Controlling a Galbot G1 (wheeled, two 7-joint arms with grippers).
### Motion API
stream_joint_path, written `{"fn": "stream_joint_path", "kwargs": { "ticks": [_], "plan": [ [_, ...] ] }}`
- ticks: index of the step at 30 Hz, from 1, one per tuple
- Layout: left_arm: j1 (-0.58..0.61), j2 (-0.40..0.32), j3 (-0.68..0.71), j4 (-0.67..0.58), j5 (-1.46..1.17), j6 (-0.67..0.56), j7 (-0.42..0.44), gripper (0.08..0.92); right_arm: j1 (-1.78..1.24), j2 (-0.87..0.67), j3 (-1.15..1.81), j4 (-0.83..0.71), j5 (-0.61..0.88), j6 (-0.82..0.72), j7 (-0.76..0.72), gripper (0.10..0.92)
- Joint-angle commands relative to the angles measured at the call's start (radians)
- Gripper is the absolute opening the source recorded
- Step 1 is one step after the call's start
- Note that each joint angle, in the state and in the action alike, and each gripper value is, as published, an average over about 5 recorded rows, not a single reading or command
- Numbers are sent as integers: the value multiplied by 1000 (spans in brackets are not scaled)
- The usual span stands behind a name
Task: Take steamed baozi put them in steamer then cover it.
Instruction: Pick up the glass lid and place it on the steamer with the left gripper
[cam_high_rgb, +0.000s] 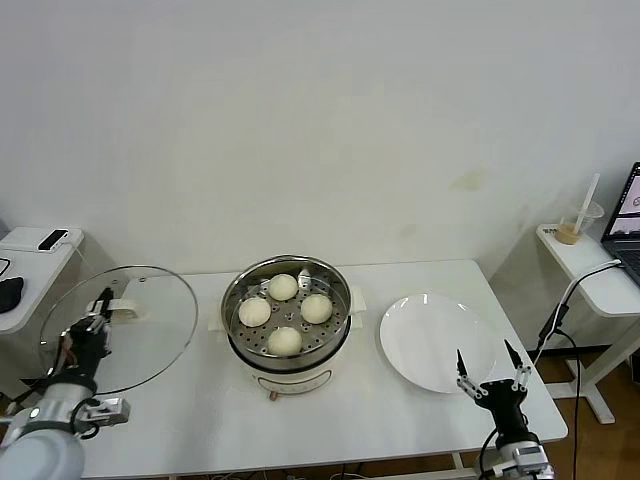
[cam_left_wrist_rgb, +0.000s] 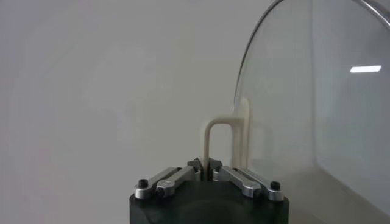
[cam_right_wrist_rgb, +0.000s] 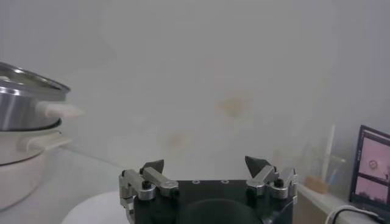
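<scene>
Several cream-white baozi (cam_high_rgb: 285, 310) lie in the shiny steel steamer (cam_high_rgb: 286, 268) on its white pot base at the table's middle. My left gripper (cam_high_rgb: 100, 312) is shut on the cream handle (cam_left_wrist_rgb: 210, 141) of the clear glass cover (cam_high_rgb: 140, 325) and holds it tilted up above the table's left end, left of the steamer. In the left wrist view the jaws (cam_left_wrist_rgb: 205, 165) pinch the thin handle bar, with the glass (cam_left_wrist_rgb: 317, 109) beside it. My right gripper (cam_high_rgb: 490, 368) is open and empty, well above the table's front right, over the white plate's near edge. The steamer's side (cam_right_wrist_rgb: 24, 103) shows in the right wrist view.
An empty white plate (cam_high_rgb: 425, 335) lies right of the steamer. A white side table (cam_high_rgb: 30, 260) with a phone and mouse stands at the left. Another side table (cam_high_rgb: 590, 270) with a drink cup, a laptop and hanging cables stands at the right.
</scene>
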Motion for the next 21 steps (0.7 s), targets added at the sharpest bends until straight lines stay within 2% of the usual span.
{"fn": "stream_joint_path", "kwargs": {
  "ticks": [1, 6, 12, 21],
  "plan": [
    [-235, 10, 342, -43, 12, 164, 85, 134, 12, 6, -21, -23, -37, 5, 6, 823],
    [-353, -50, 477, -10, 64, 248, 139, 134, 31, 13, -52, -44, -48, 0, 10, 823],
    [-417, -123, 544, 36, 149, 298, 193, 134, 51, 38, -99, -70, -87, -8, 13, 823],
    [-490, -333, 625, 114, 287, 305, 230, 134, 70, 46, -123, -94, -122, -13, 10, 823]
  ]
}}
